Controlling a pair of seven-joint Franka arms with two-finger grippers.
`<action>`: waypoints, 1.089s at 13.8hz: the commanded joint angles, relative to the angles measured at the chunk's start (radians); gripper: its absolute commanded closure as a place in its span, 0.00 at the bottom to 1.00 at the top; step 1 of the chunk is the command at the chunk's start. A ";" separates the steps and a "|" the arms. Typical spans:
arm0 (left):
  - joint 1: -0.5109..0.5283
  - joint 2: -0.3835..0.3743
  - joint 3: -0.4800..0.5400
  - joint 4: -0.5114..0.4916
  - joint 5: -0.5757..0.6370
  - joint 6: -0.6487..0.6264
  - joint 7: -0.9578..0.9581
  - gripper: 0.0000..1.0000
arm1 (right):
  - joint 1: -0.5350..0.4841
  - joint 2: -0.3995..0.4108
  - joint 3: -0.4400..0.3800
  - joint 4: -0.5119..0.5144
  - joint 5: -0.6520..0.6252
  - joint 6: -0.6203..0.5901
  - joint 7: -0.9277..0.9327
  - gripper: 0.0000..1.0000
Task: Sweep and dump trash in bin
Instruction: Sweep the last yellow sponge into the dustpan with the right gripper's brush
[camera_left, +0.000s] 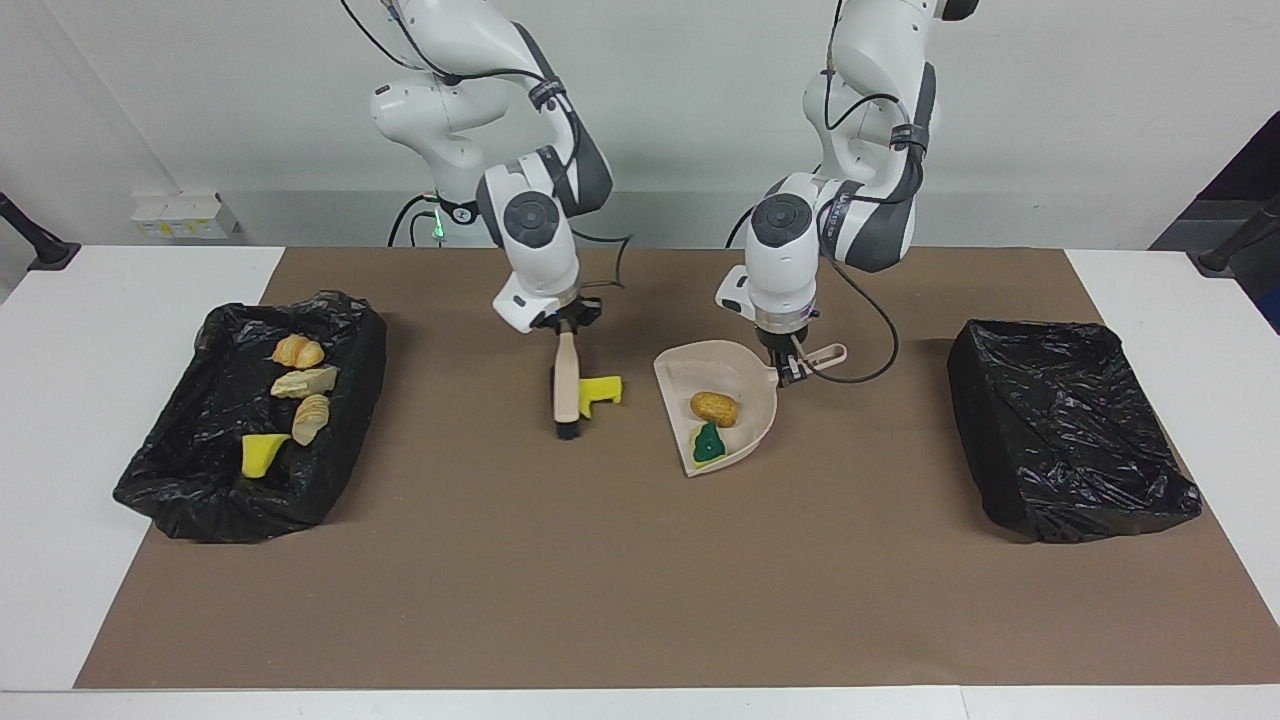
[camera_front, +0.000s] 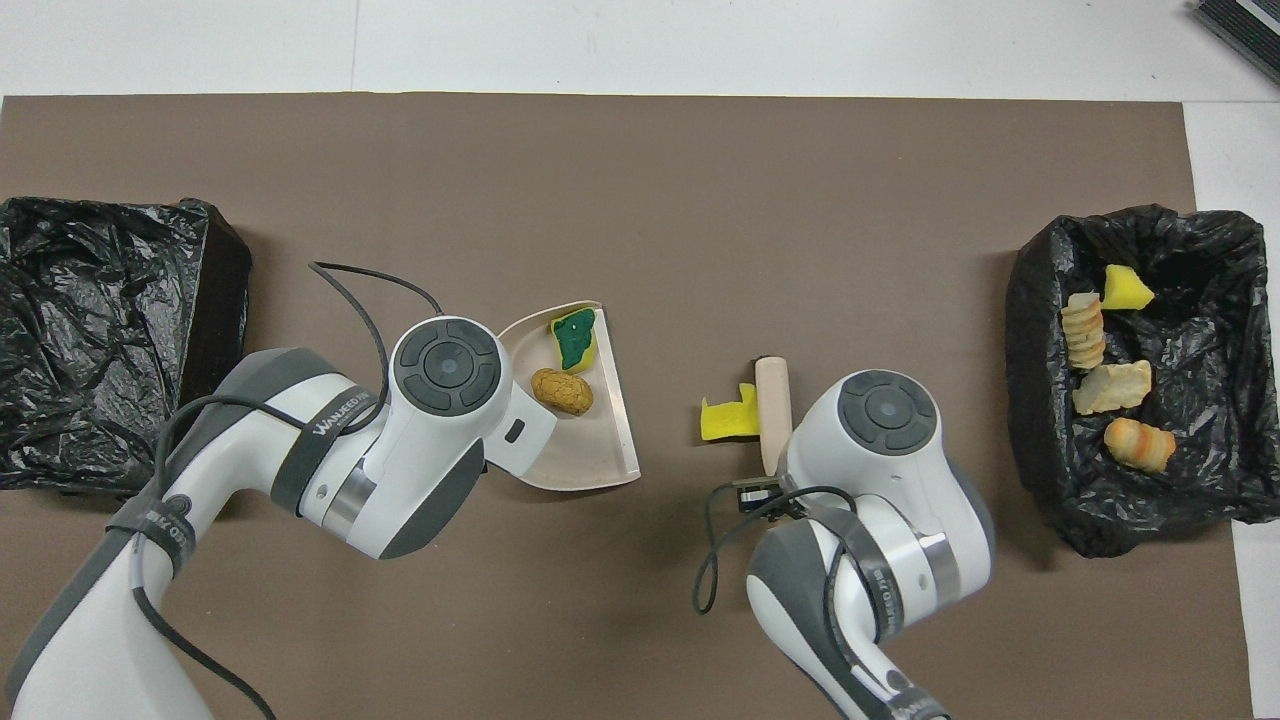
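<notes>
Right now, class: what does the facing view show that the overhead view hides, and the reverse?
Only the facing view shows the right gripper shut on the brush handle, and the left gripper shut on the dustpan handle.

Both views show the yellow side of the green sponge.

Both show the yellow sponge piece against the brush and the potato-like lump in the dustpan.
</notes>
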 joint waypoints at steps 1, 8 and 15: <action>-0.002 -0.034 0.005 -0.045 0.024 0.022 -0.016 1.00 | 0.071 0.096 0.006 0.101 0.111 0.035 0.021 1.00; -0.002 -0.034 0.005 -0.045 0.024 0.025 -0.016 1.00 | 0.117 0.138 -0.002 0.199 0.214 0.040 0.023 1.00; 0.043 -0.053 0.010 -0.027 0.025 -0.002 0.000 1.00 | -0.015 0.092 -0.003 0.323 0.039 -0.201 -0.014 1.00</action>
